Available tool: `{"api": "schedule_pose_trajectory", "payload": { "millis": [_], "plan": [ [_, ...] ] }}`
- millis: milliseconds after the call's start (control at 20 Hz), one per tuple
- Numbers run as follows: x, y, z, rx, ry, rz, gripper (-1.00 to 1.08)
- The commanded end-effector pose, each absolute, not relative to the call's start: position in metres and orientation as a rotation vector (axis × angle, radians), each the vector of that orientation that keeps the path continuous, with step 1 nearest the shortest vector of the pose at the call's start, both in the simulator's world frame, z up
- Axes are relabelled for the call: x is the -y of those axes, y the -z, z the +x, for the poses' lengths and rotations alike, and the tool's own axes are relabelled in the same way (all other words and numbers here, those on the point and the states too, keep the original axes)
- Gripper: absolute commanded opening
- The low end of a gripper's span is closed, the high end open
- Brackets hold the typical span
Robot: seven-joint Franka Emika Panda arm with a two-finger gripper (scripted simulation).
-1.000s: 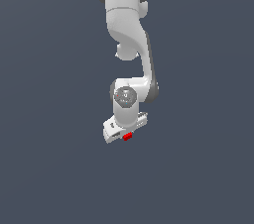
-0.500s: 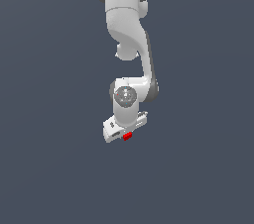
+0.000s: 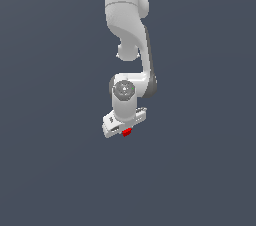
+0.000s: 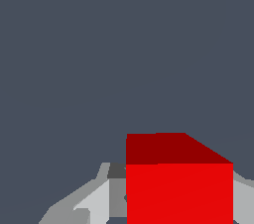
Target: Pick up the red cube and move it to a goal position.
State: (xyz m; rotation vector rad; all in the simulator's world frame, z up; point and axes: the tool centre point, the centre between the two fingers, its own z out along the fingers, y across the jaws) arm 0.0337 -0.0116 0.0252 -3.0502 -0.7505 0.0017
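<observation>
Here the hand point(image 3: 126, 131) grips the red cube point(image 3: 127, 132), a speck outside yet filling the wrist view point(image 4: 178, 188).

Tiny bright red cube point(image 3: 127, 132), plain faces, level, held between the claw's point(image 3: 126, 131) fingers

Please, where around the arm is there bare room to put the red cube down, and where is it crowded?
Nearly everything is bare. In the exterior view the plain grey ground is free to that view's left and right of the arm and below the gripper. The only crowded spot is at the gripper itself, where the red cube sits between the fingers.
</observation>
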Motion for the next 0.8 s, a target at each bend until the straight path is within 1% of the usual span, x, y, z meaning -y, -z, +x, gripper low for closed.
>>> {"api": "schedule_pose_trajectory", "payload": {
  "millis": [0, 750],
  "plan": [
    [0.015, -0.028, 0.023, 0.75, 0.0, -3.051, -1.0],
    [0.042, -0.046, -0.06, 0.752, 0.0, -3.05, -1.0]
  ]
}}
